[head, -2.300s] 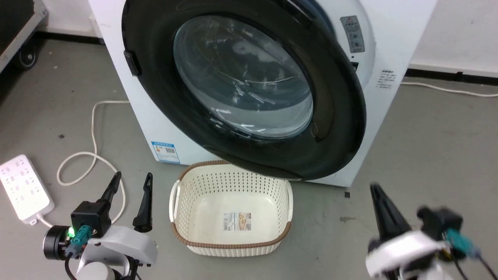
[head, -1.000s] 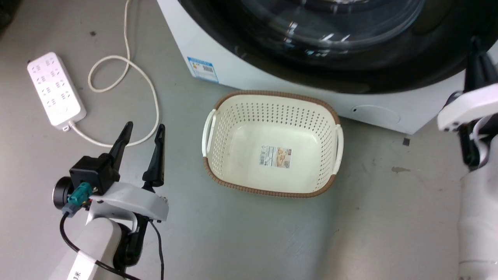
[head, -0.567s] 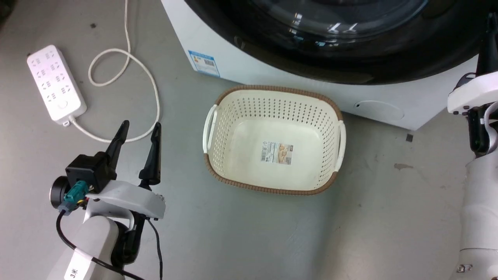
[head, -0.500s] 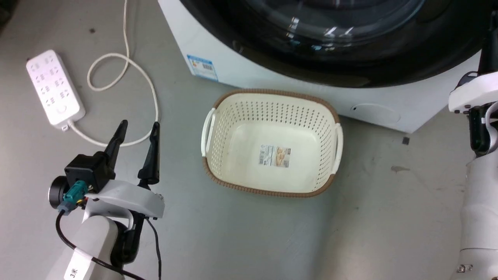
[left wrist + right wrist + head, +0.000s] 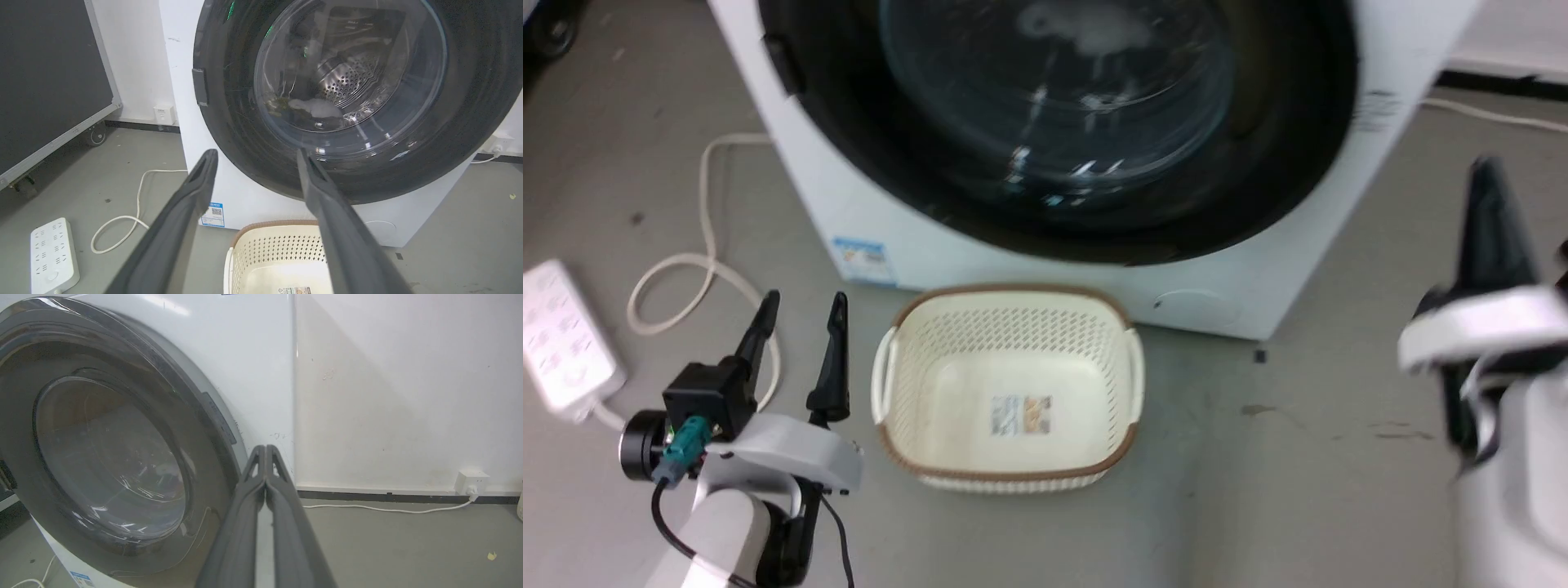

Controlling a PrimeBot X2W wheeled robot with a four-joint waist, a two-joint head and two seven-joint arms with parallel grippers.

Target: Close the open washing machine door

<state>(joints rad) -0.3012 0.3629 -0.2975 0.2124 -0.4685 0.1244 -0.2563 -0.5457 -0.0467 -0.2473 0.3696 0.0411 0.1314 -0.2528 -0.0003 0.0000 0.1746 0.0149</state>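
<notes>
The washing machine door [image 5: 1086, 122], round and glossy black with a clear glass bowl, lies flat against the front of the white washing machine [image 5: 792, 188], and I see no gap at its rim. It also shows in the left wrist view, door [image 5: 359, 98], and in the right wrist view, door [image 5: 102, 457]. My left gripper [image 5: 802, 306] is open low at the left, well short of the machine, and holds nothing. My right gripper [image 5: 1486, 220], blurred, stands to the right of the machine and apart from it. Seen from the right wrist, that gripper [image 5: 265, 450] has its fingers pressed together.
A cream perforated basket [image 5: 1009, 392] sits on the floor right before the machine. A white power strip [image 5: 560, 335] and its looped cable [image 5: 670, 269] lie at the left. A black panel on castors [image 5: 49, 81] stands far left. A wall socket [image 5: 472, 482] is behind at the right.
The head camera has shifted. The door, ajar 2.3 s ago, now lies against the machine front. My right gripper, earlier up beside the door's right edge, now stands clear of it.
</notes>
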